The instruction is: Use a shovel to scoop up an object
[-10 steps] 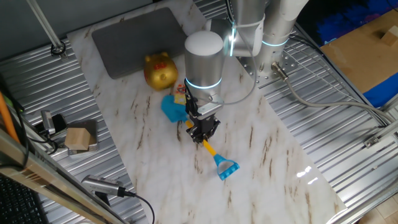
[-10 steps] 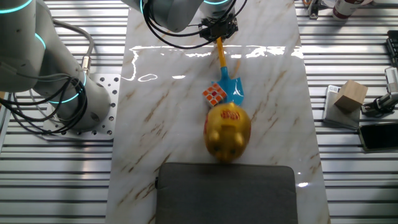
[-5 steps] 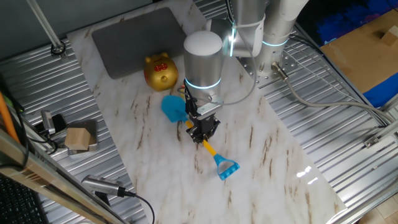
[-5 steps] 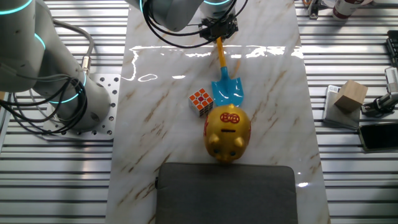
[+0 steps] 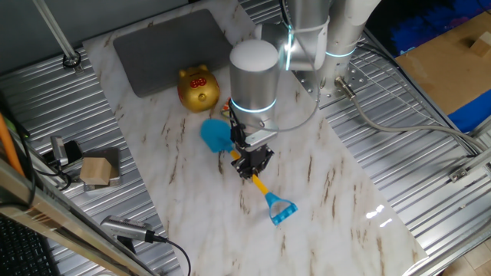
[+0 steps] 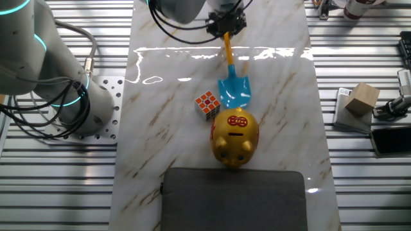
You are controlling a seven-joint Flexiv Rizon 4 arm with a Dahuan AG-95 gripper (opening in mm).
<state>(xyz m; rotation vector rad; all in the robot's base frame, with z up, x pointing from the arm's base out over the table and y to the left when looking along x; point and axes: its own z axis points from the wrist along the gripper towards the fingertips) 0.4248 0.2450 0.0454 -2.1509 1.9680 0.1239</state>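
Observation:
The shovel lies low over the marble, its light-blue blade (image 6: 234, 94) just in front of the golden pig and its yellow shaft (image 6: 228, 54) running back to my gripper (image 6: 225, 25). The gripper (image 5: 252, 162) is shut on the shaft, with the blue end loop (image 5: 281, 208) sticking out behind it. The object, a small coloured puzzle cube (image 6: 207, 104), rests on the marble just left of the blade, not on it. In the view from the arm's side, the arm hides most of the cube, and the blade (image 5: 216, 134) shows left of the wrist.
A golden pig bank (image 6: 236, 136) stands right behind the blade and cube. A dark grey mat (image 6: 234, 199) lies beyond the pig. A tan wooden block (image 6: 361, 98) sits off the marble on the metal slats, beside cables and small devices.
The cube, tilted at the blade's left edge one second ago, slid off to the left onto the marble. The gripper and shovel have drawn back slightly from the pig.

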